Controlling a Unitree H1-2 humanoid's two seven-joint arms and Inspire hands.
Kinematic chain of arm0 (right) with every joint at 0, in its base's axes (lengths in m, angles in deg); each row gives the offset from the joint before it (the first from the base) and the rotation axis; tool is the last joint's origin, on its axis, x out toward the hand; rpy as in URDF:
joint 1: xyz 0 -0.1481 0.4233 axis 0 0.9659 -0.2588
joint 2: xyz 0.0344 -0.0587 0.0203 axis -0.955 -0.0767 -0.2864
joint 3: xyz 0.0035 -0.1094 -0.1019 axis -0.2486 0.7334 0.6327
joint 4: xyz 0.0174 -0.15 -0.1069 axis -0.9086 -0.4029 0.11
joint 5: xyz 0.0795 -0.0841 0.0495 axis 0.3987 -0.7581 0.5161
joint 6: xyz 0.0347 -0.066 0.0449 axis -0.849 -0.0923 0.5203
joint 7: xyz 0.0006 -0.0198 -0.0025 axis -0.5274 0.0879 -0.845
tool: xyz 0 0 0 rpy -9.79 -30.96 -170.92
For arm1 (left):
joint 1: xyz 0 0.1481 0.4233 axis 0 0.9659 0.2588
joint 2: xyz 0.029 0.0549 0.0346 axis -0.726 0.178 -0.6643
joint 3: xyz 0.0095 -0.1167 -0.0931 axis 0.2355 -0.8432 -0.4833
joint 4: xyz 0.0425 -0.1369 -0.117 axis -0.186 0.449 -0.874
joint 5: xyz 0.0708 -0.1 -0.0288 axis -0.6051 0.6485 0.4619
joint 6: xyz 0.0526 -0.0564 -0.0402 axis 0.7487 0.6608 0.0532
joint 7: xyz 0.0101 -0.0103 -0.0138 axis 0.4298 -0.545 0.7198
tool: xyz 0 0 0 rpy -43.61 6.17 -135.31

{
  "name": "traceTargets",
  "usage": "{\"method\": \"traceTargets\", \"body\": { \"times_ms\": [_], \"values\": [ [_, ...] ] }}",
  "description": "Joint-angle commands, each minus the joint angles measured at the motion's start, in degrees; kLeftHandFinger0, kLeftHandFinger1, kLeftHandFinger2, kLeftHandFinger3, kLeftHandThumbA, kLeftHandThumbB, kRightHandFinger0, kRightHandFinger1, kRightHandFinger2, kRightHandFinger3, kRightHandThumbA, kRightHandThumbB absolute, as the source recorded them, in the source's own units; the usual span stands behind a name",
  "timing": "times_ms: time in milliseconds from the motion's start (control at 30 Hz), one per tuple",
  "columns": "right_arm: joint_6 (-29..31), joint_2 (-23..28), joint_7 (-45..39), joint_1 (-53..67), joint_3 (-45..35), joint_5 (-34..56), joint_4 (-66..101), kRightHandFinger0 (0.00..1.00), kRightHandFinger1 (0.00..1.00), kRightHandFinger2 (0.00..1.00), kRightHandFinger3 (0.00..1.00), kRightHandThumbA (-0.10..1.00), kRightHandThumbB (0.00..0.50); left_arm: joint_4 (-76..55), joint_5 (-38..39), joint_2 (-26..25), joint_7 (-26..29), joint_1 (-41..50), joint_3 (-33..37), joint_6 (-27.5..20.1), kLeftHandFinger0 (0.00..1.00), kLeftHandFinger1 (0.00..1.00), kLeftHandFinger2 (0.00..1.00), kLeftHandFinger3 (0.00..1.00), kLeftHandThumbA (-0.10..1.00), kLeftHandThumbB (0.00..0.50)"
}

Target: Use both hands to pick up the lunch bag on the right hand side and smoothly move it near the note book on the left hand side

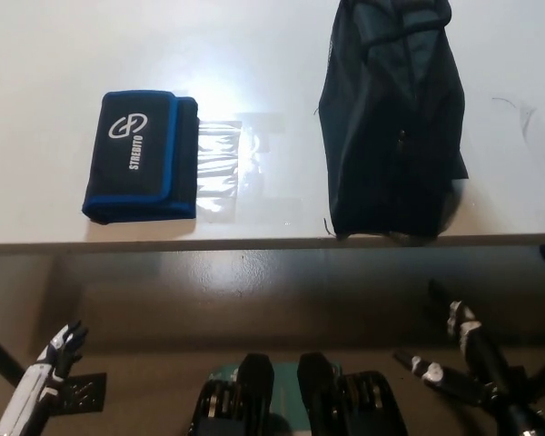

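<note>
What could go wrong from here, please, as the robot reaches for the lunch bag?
The lunch bag is soft, dark and slumped, so an uneven two-handed grasp might let it sag or slip. It sits near the table edge and could be nudged off. Both the left hand and right hand start below that edge and may clip it rising.

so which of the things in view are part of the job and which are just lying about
Part of the job:
- lunch bag, dark, on the right of the table
- note book, black with blue trim, on the left
- left hand and right hand, both low, below the table edge

Just lying about:
- clear plastic sleeve beside the note book
- the table itself only carries them
</note>
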Motion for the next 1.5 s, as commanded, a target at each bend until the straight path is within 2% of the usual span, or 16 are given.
{"method": "traceTargets", "body": {
  "times_ms": [0,67,133,167,233,367,467,500,533,567,667,700,833,1167,1400,1467],
  "values": [
    [5.33,1.93,-0.96,0.35,-2.54,3.74,9.02,0.93,0.93,1.0,1.0,1.0,0.259,-6.77,1.15,-1.88,-1.78,-0.09,-0.54,-6.16,0.9,0.79,0.81,1.0,1.0,0.219],
    [5.53,2.08,-0.38,0.72,-3.35,3.42,11.5,0.9,0.91,0.98,1.0,1.0,0.253,-9.1,1.16,-1.53,-1.63,-0.3,-0.71,-6.36,0.94,0.68,0.64,0.93,1.0,0.229],
    [5.92,2.03,0.06,0.89,-4.23,3.96,13.52,0.89,0.9,0.96,1.0,1.0,0.25,-12.61,1.36,-0.89,-1.46,-0.62,-0.9,-5.12,0.84,0.6,0.55,0.86,1.0,0.213],
    [6.12,1.92,0.16,0.94,-4.56,4.2,14.04,0.89,0.9,0.96,1.0,1.0,0.256,-13.59,1.98,-0.67,-1.59,-0.82,-0.88,-5.01,0.82,0.58,0.52,0.84,1.0,0.206],
    [5.9,1.55,0.38,1.39,-5.43,4.68,15.47,0.89,0.9,0.96,1.0,1.0,0.255,-16.33,4.21,-0.26,-2.1,-1.46,-0.64,-4.56,0.65,0.51,0.49,0.79,1.0,0.211],
    [7.06,1.12,0.51,1.38,-6.6,5.54,15.77,0.88,0.89,0.96,1.0,1.0,0.235,-19.72,4.36,0.34,-1.93,-3.41,-0.49,-5.55,0.57,0.47,0.49,0.78,0.98,0.152],
    [7.58,0.11,1.21,1.22,-7.34,5.55,16.71,0.89,0.91,0.98,1.0,1.0,0.243,-23.2,3.57,0.84,-1.8,-5.49,-0.45,-3.25,0.68,0.58,0.61,0.87,1.0,0.192],
    [7.41,-0.25,1.5,1.06,-7.66,5.4,17.09,0.9,0.93,1.0,1.0,1.0,0.232,-24.13,3.61,1.0,-1.94,-6.54,-0.27,-2.19,0.71,0.65,0.72,0.93,1.0,0.212],
    [7.42,-0.39,1.6,0.99,-7.84,5.24,17.29,0.9,0.93,1.0,1.0,1.0,0.235,-24.6,3.74,1.02,-2.15,-7.25,-0.08,-1.6,0.72,0.67,0.75,0.95,1.0,0.213],
    [6.57,-0.66,1.95,0.8,-8.1,4.87,17.91,0.95,0.99,1.0,1.0,1.0,0.238,-25.15,3.99,1.21,-2.43,-8.58,0.35,-0.71,0.8,0.81,0.92,1.0,1.0,0.21],
    [5.73,-1.2,2.47,-0.11,-8.72,4.01,18.43,1.0,1.0,1.0,1.0,1.0,0.229,-25.5,4.36,1.9,-2.75,-11.0,1.12,1.21,0.95,1.0,1.0,1.0,0.99,0.225],
    [5.32,-1.39,2.72,-0.78,-9.01,3.61,18.55,1.0,1.0,1.0,1.0,1.0,0.234,-25.22,4.92,2.25,-3.07,-12.61,1.68,2.19,1.0,1.0,1.0,1.0,0.98,0.222],
    [3.23,-1.5,3.3,-2.96,-9.9,3.2,18.22,1.0,1.0,1.0,1.0,1.0,0.238,-22.79,2.59,2.91,-3.68,-17.95,3.39,3.53,1.0,1.0,1.0,1.0,1.0,0.262],
    [1.19,-1.76,3.01,-10.75,-11.67,7.05,12.54,1.0,1.0,1.0,1.0,1.0,0.205,-16.81,0.53,5.72,-4.44,-29.49,6.73,8.89,1.0,1.0,1.0,1.0,1.0,0.245],
    [-1.44,-1.53,2.51,-15.64,-12.38,9.66,8.95,1.0,1.0,1.0,1.0,1.0,0.274,-10.47,-0.64,8.31,-4.93,-36.13,8.98,12.58,1.0,1.0,1.0,1.0,1.0,0.247],
    [-1.85,-1.37,2.22,-16.71,-12.33,9.87,8.17,1.0,1.0,1.0,1.0,1.0,0.279,-8.6,-0.57,8.96,-5.07,-37.56,9.26,13.39,1.0,1.0,1.0,1.0,1.0,0.287]
  ]
}}
